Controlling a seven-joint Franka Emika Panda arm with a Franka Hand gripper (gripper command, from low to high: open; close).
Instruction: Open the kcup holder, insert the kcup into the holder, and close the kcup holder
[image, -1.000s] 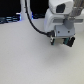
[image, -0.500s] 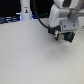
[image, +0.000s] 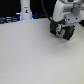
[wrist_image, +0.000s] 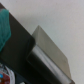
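Gripper (image: 64, 33) low over kcup holder (image: 66, 29); finger state unclear, blurred.

White table (image: 30, 55); white post (image: 25, 10) at far edge, exterior view's left.

Exterior view overlooks the table (image: 30, 55) from afar; wrist view hugs it.
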